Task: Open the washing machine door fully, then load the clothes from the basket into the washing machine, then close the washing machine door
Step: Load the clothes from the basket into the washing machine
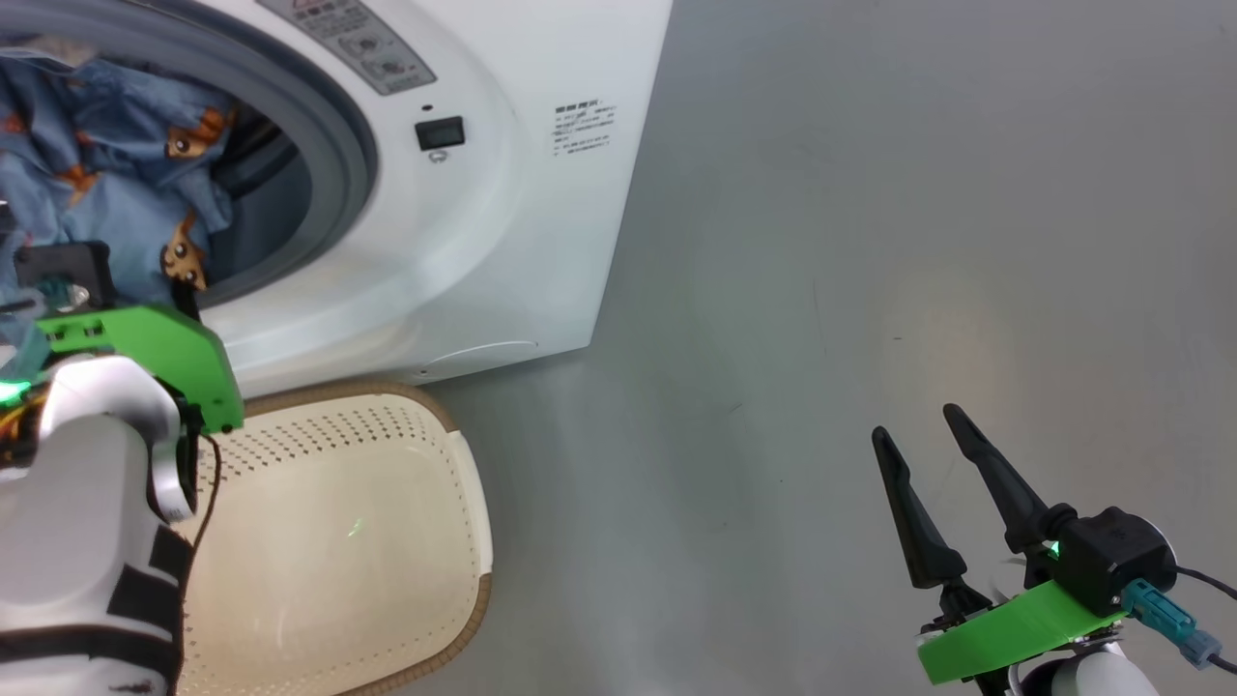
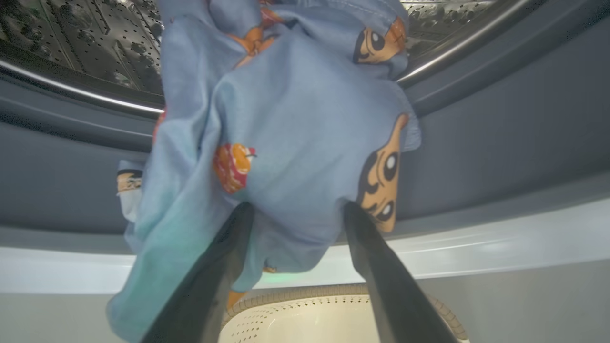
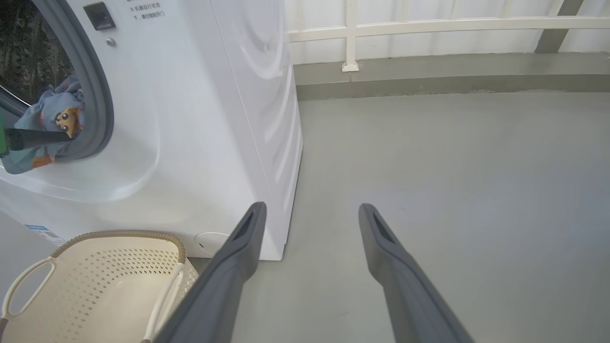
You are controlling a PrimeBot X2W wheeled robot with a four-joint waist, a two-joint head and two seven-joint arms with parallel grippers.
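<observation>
Right at the mouth of the washing machine, the left claw points into the opening with its two dark fingers spread wide. The blue cloth, printed with small orange cartoon faces, bulges between the two tips. The fingers flank the fabric rather than squeeze it, and whether the tips touch it is hard to tell.

The cloth lies across the grey gasket. Its upper folds reach back toward the perforated steel drum, and its lower edge hangs down over the white front of the machine. In the right wrist view the same cloth shows at the rim of the opening, with one dark finger of the left claw lying across it.

The basket sits on the floor just in front of the washing machine, directly below the hanging cloth. Its cream perforated sides and brown woven-look rim are in plain sight.

The right claw hangs well apart from the machine, out over the grey floor. Its fingers are spread wide and grip nothing.
</observation>
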